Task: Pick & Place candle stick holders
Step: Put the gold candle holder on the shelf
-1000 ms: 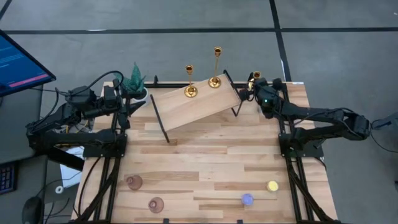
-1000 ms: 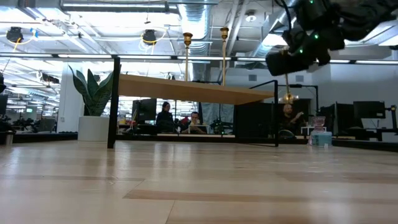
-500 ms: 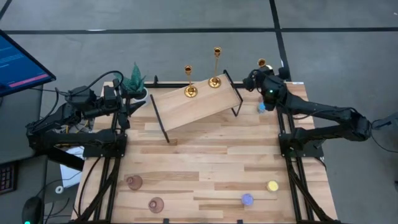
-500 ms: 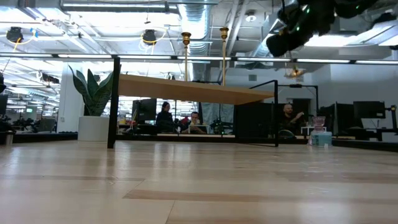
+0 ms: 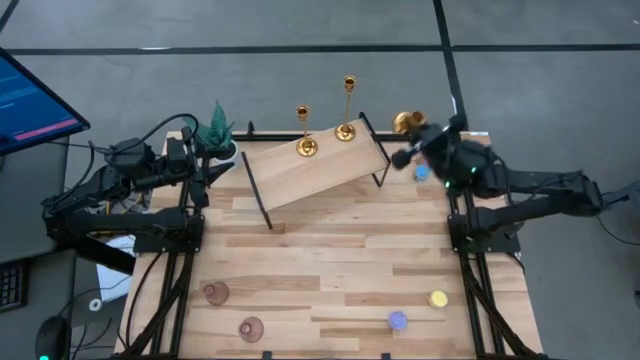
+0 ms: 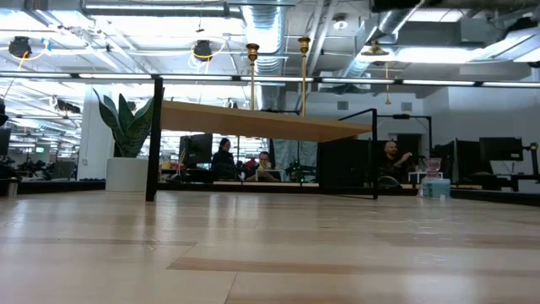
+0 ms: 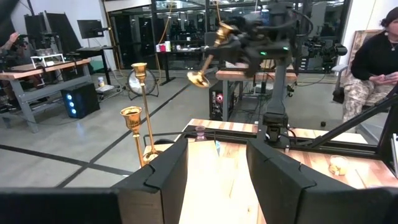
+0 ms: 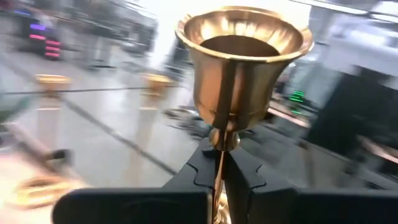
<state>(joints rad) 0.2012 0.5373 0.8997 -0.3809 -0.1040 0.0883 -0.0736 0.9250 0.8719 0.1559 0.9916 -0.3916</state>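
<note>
Two gold candlesticks (image 5: pixel 325 120) stand on the shelf (image 5: pixel 310 170), the right gripper (image 5: pixel 408 152) clamps a third aloft at its three o'clock, pink holders (image 5: pixel 232 310) untouched.

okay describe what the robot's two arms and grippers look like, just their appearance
Both arms are dark, nearly black, jointed links on black frames at the table's sides. Black cables loop over the left arm. The right arm shows a small green light near its wrist. The left gripper has broad, angular dark fingers; the right gripper has notched dark fingers.
</note>
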